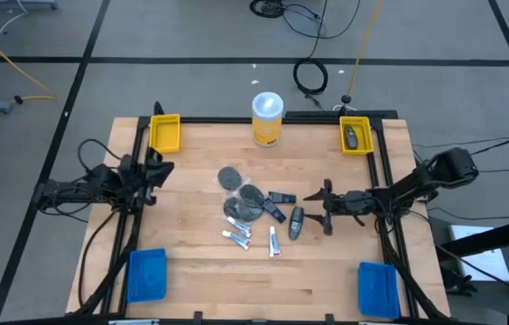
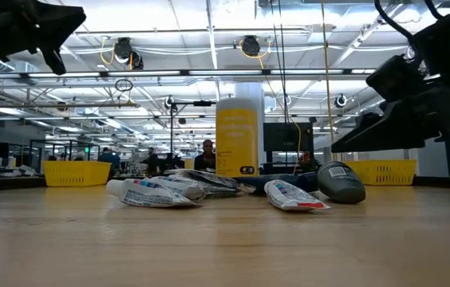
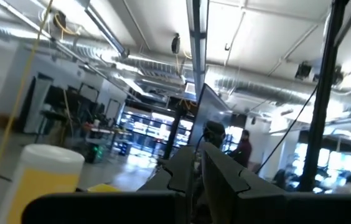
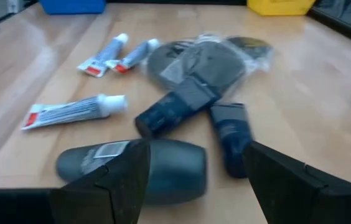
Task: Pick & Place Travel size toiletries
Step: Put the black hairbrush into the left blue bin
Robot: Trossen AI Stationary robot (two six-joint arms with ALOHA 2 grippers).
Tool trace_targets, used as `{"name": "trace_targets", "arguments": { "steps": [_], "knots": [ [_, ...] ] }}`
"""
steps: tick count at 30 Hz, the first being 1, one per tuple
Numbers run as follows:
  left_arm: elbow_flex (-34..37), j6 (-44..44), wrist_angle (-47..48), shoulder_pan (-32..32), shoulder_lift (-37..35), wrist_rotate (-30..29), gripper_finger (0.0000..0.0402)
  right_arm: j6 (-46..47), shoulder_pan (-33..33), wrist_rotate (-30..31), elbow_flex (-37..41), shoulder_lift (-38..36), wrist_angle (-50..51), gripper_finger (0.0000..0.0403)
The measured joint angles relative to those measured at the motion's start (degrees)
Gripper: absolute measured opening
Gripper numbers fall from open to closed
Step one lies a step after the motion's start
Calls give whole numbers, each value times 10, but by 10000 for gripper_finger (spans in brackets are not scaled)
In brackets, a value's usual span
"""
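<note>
The toiletries lie in a heap at the table's middle. Dark discs in clear wrappers (image 1: 241, 194) (image 4: 203, 59) are at its far end and white tubes (image 1: 239, 236) (image 4: 76, 111) at its near end. Two dark oblong pieces (image 1: 277, 206) (image 4: 178, 111) lie to the right of the discs. A rounder dark grey piece (image 1: 296, 222) (image 4: 154, 168) (image 2: 341, 182) lies flat on the wood. My right gripper (image 1: 319, 206) (image 4: 194, 155) is open and hangs in the air just right of that grey piece, fingers pointing toward the heap. My left gripper (image 1: 157, 170) (image 3: 199, 177) waits shut at the table's left edge.
A tall yellow canister with a white lid (image 1: 267, 117) (image 2: 237, 129) stands at the far edge. Yellow bins sit at the far corners (image 1: 166, 133) (image 1: 356, 135); the right one holds a dark item. Blue bins sit at the near corners (image 1: 146, 273) (image 1: 378, 289). Bare wood lies near of the heap.
</note>
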State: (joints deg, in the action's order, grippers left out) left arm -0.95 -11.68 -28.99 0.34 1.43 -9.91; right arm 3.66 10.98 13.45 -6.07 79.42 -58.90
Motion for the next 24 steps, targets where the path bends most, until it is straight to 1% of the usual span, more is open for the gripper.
{"name": "trace_targets", "arguments": {
  "steps": [3,7,9,11,13,15,17,19,21,24],
  "knots": [
    [0,-19,2,0,0,0,33,-8,10,0,0,0,-16,249],
    [0,-15,37,0,3,32,33,-15,12,0,0,0,-52,249],
    [0,-11,39,0,19,33,33,-17,12,0,0,0,-61,249],
    [0,9,26,-2,51,34,33,-26,11,0,0,0,-68,249],
    [0,25,-13,-5,101,34,33,-37,11,1,0,0,-75,249],
    [0,38,-74,-7,163,39,33,-52,9,2,0,0,-90,249],
    [-2,49,-139,-9,236,56,33,-67,6,2,0,0,-109,249],
    [-9,54,-180,-9,305,71,33,-83,3,2,0,0,-122,249],
    [-24,49,-196,-8,368,72,33,-95,-1,1,0,0,-134,249],
    [-57,41,-194,-8,458,71,33,-107,-5,1,0,0,-146,249]
  ]
}}
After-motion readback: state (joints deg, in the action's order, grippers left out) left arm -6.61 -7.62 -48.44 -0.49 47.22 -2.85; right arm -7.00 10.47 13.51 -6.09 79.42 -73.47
